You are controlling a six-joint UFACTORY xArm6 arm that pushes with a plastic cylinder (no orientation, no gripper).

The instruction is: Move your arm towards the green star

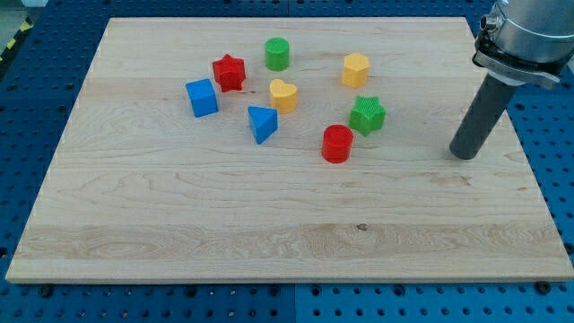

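The green star (367,115) lies on the wooden board (269,224), right of centre in the upper half. A red cylinder (337,144) sits just below and left of it, close by. My tip (464,154) rests on the board well to the right of the green star and a little lower, with bare wood between them. The dark rod rises from the tip towards the view's top right.
A yellow hexagon (356,69) lies above the star. A yellow heart (283,95), a green cylinder (277,54), a red star (229,73), a blue cube (202,98) and a blue triangle (262,123) lie to the left. A blue pegboard (27,108) surrounds the board.
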